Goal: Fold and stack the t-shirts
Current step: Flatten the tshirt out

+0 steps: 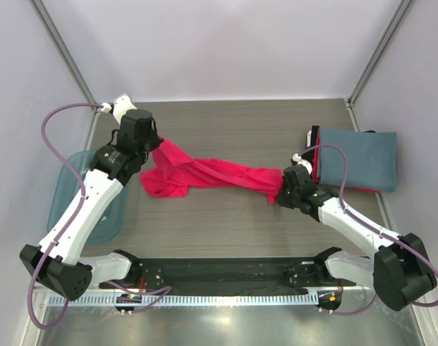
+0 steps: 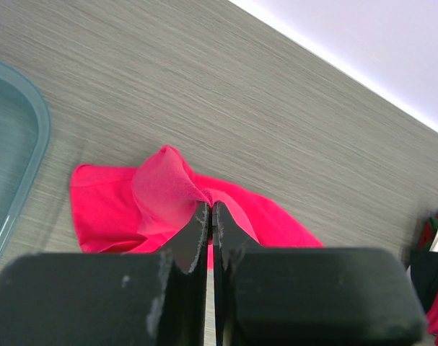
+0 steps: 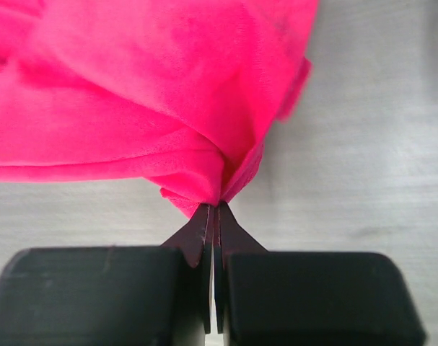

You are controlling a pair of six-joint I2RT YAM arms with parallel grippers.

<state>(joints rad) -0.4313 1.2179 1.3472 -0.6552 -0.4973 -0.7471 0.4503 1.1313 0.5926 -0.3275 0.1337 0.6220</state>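
At the left edge of the table (image 1: 226,122), sitting partly over the rim and apart from the cloth: a translucent blue bin (image 1: 67,194). Just right of it, reaching down with the left claw (image 1: 155,144), clenched on a raised peak of the pink-red t-shirt (image 1: 204,173). In the left wrist view, pressing both fingers close together with the fold caught at their tips. Below that peak, spreading as a loose, crumpled patch on the wood grain.

Toward the middle, stretching as a twisted band of fabric, running rightward and slightly nearer. Touching the table there or hanging just above it: impossible to tell.

At the band's right end, bunching into the right claw (image 1: 280,189), also grasping the pink-red t-shirt. In the right wrist view, squeezing a gathered point of cloth between nearly touching fingertips, with the rest billowing above.

Farther right, by the table's right edge, lying flat as a folded stack: the slate blue-grey t-shirt (image 1: 359,160) on top, showing a thin edge of a red t-shirt (image 1: 352,189) beneath it, plus a dark edge of a black t-shirt (image 1: 312,138) at the stack's left side. Sitting near the right claw.
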